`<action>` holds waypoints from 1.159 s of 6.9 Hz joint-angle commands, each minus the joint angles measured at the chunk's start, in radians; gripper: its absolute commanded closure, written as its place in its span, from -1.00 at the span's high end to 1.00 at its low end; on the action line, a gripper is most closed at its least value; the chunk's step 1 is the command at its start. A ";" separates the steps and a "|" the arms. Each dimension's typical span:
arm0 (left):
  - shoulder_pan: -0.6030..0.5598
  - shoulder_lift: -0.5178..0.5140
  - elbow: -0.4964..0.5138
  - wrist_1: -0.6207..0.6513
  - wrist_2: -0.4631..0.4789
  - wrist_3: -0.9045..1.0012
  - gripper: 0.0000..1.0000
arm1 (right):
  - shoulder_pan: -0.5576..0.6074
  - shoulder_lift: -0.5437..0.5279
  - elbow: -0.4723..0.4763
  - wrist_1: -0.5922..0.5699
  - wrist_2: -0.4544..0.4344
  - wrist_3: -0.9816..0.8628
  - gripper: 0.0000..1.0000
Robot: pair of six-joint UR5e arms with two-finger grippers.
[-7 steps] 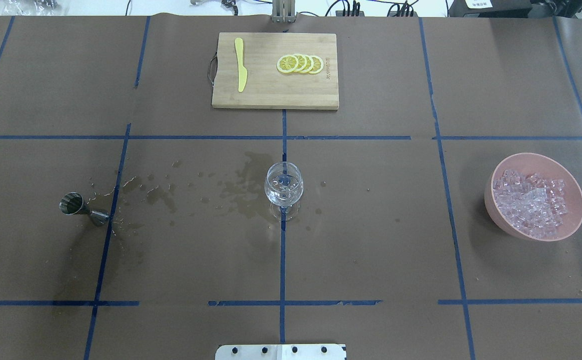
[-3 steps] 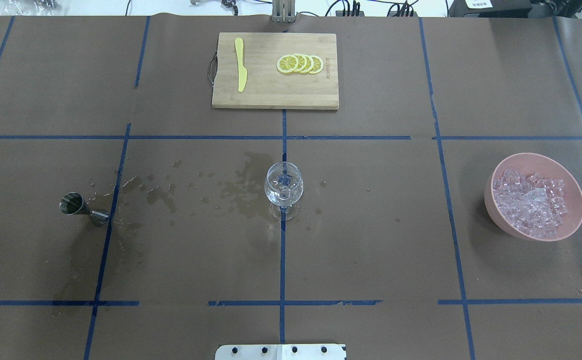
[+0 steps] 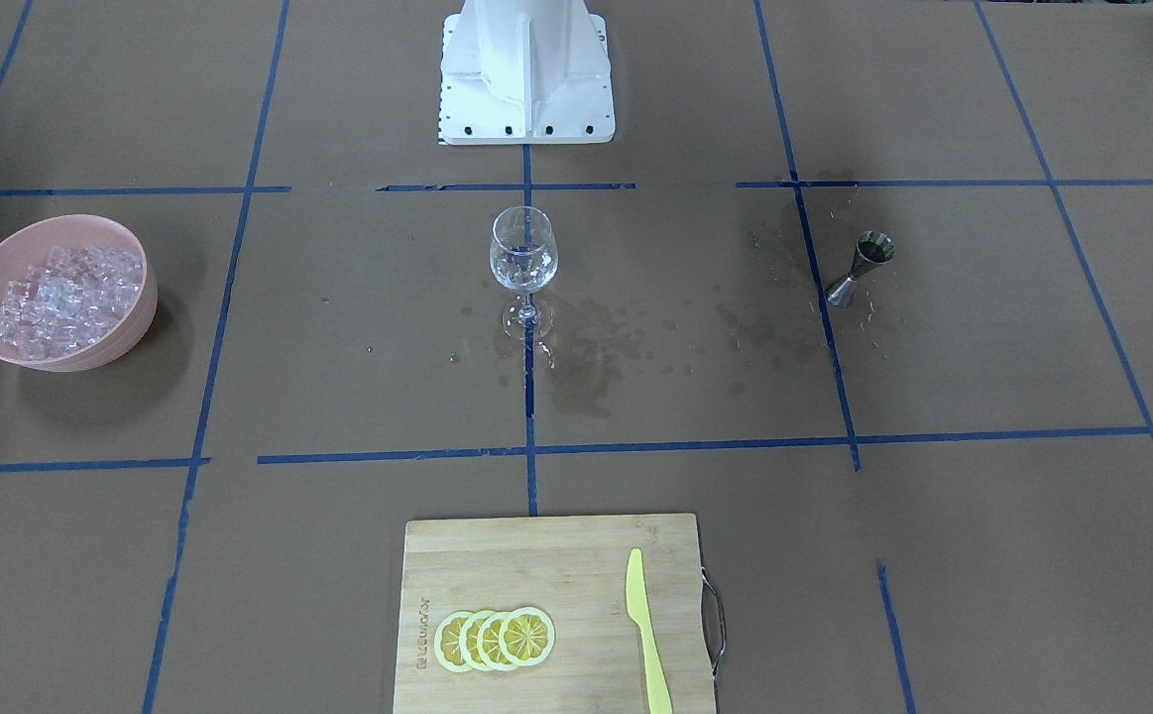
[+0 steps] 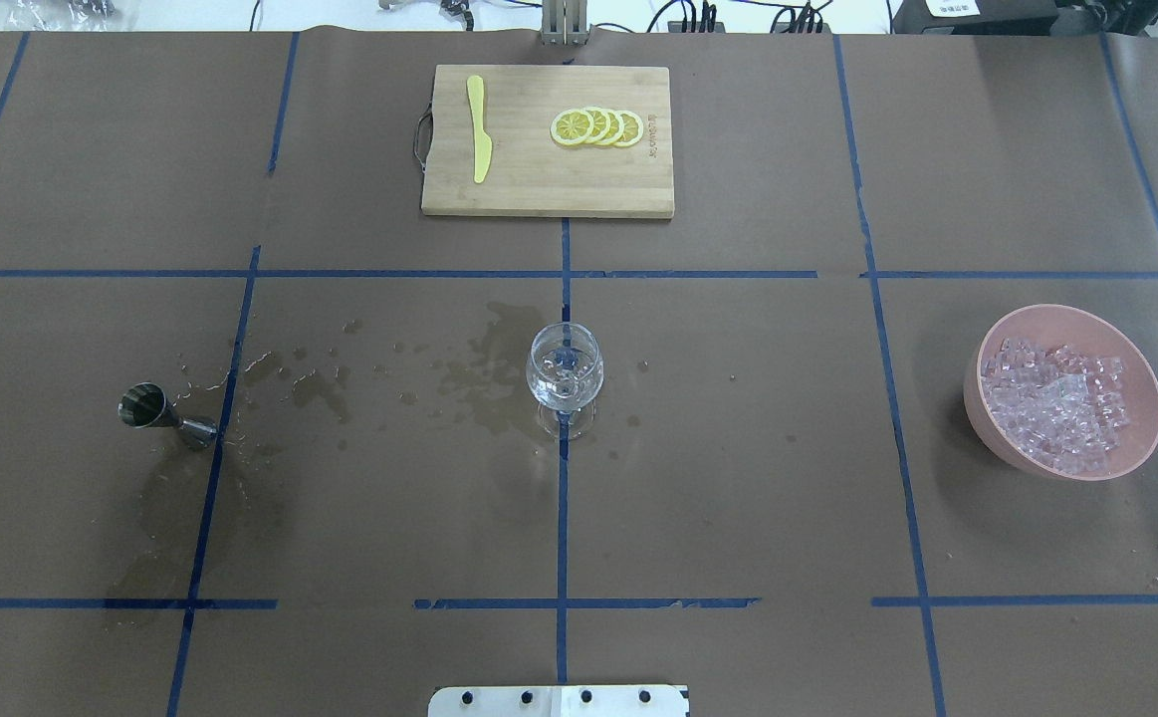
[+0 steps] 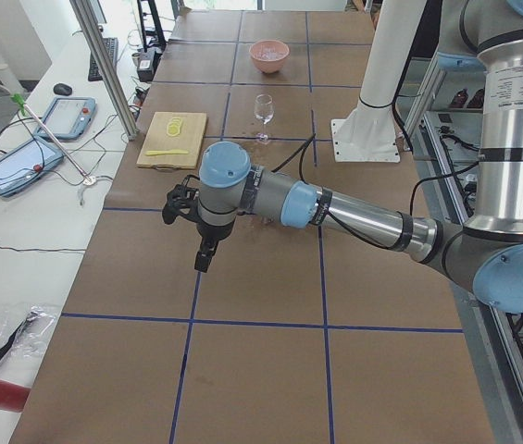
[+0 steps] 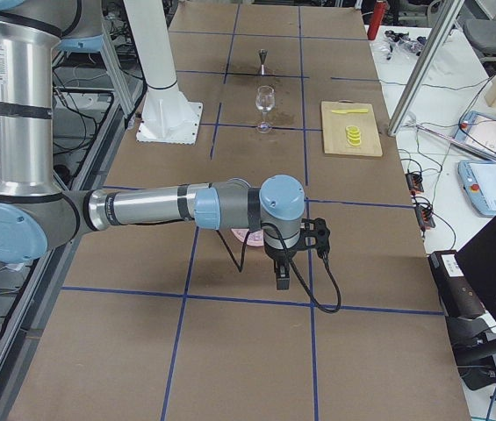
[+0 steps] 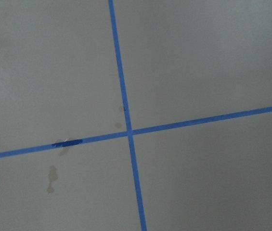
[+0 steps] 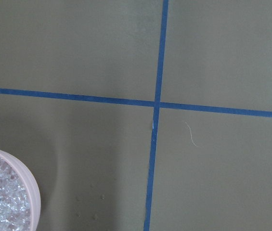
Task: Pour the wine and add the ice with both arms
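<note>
A clear wine glass (image 4: 565, 373) stands upright at the table's centre; it also shows in the front view (image 3: 523, 253). The ice (image 4: 1056, 403) fills a pink bowl (image 4: 1066, 311) at the right, also seen in the front view (image 3: 56, 293) and the right wrist view (image 8: 1, 204). A steel jigger (image 4: 155, 413) stands at the left. Neither arm shows in the overhead or front view. In the side views my left gripper (image 5: 205, 254) and right gripper (image 6: 283, 276) hang over bare table off each end. I cannot tell whether they are open or shut.
A wooden cutting board (image 4: 539, 194) at the far centre carries lemon slices (image 4: 598, 126) and a yellow knife (image 4: 479, 129). Wet stains (image 4: 479, 378) spread between the jigger and the glass. The white pedestal base (image 3: 526, 69) stands at the near edge.
A faint shadow below the jigger has lightened. The glass, bowl, jigger and board have not moved.
</note>
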 commanded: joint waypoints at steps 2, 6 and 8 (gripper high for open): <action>0.186 0.133 -0.125 -0.326 -0.007 -0.464 1.00 | -0.004 -0.010 0.053 0.000 -0.001 0.010 1.00; 0.603 0.320 -0.362 -0.564 0.389 -0.903 0.93 | -0.012 -0.008 0.049 -0.003 0.001 0.014 1.00; 0.882 0.331 -0.427 -0.567 0.668 -1.118 0.93 | -0.012 -0.005 0.056 -0.002 0.025 0.015 1.00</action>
